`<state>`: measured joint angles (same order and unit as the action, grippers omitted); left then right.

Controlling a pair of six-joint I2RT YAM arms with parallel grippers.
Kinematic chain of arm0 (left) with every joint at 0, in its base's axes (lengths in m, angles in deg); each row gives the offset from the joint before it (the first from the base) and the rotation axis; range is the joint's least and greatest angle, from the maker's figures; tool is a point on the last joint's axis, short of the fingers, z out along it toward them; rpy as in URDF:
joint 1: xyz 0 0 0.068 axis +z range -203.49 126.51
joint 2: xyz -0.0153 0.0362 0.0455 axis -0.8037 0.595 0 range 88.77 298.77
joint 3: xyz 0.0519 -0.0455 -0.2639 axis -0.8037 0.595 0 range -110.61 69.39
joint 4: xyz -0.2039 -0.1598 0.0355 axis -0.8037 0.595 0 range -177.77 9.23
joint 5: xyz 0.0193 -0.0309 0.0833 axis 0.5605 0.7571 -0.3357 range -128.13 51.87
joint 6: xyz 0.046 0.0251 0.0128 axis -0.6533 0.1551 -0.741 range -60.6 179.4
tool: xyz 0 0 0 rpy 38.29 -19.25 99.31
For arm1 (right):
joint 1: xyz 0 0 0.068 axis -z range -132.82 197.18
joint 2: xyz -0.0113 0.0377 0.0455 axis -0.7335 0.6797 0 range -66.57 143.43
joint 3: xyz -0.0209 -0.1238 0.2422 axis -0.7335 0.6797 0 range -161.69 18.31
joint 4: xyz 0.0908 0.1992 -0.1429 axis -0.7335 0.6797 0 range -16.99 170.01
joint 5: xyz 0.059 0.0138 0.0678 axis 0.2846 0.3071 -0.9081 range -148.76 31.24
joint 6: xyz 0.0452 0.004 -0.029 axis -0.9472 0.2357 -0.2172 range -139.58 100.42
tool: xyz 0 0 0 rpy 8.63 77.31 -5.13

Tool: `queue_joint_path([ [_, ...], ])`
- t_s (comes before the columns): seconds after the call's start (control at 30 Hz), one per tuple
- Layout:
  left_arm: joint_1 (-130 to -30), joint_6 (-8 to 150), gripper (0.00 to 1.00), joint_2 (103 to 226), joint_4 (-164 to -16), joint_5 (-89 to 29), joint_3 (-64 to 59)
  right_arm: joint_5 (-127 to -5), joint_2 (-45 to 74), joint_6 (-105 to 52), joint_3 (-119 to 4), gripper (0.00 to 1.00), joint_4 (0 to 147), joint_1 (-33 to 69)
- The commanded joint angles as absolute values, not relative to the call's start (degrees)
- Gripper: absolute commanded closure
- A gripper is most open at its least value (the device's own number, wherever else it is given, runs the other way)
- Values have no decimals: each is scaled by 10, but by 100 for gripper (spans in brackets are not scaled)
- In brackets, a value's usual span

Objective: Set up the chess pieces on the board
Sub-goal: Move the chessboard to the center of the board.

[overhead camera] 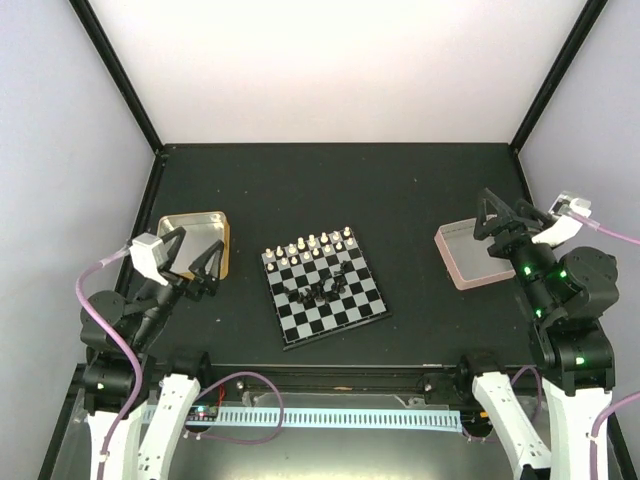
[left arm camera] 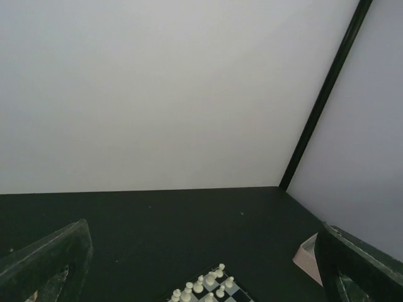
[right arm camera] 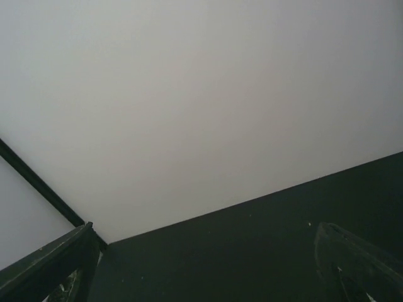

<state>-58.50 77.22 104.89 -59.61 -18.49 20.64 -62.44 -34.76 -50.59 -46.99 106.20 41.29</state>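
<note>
- The chessboard [overhead camera: 349, 306] is seen at the middle of the dark surface [overhead camera: 400, 190], a little nearer the near edge than the far one and turned slightly askew to the edges.
- The white chess pieces [overhead camera: 312, 244] are lined up in two rows along the side of the board facing the far edge.
- The black chess pieces [overhead camera: 320, 289] are bunched in a loose cluster on the board's middle squares. Whether each one stands upright cannot be made out at this size.
- The left tool [overhead camera: 198, 245] is held above a shallow metal tray [overhead camera: 200, 219] near the left edge of the surface. Its jaws are spread wide and nothing is between them.
- In the left wrist view, the two fingers [left arm camera: 53, 261] are seen at the bottom corners of the picture, far apart. A corner of the board with white pieces on it is seen low between them, well ahead of the tool.
- The right tool [overhead camera: 503, 215] is poised over the far right corner of a pale pink tray [overhead camera: 462, 258] near the right edge of the surface.
- Its jaws are also spread wide and nothing is gripped. In the right wrist view, its fingers [right arm camera: 50, 267] frame only bare dark surface and the white back wall [right arm camera: 201, 94].
- Both tools are well apart from the board, one to each side of it.
</note>
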Motion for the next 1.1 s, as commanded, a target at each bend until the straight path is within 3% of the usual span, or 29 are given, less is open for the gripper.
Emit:
queue_joint_path([
  [0.0,-570,788,1,1031,-625,-118,221,-731,-342,-534,-455,5,1077,436],
  [0.27,-586,814,1,1021,-630,-22,266,-900,-348,-555,-356,4,1048,449],
  [0.47,-593,872,1,1023,-678,-12,372,-940,-332,-549,-252,9,1060,447],
  [0.63,-594,884,14,1094,-592,-41,411,-900,-297,-551,-200,15,1062,402],
  [0.83,-595,911,25,1182,-552,-68,436,-769,-200,-574,-172,25,1045,275],
  [1.07,-618,938,31,1251,-553,-101,455,-703,-52,-604,-158,33,994,177],
])
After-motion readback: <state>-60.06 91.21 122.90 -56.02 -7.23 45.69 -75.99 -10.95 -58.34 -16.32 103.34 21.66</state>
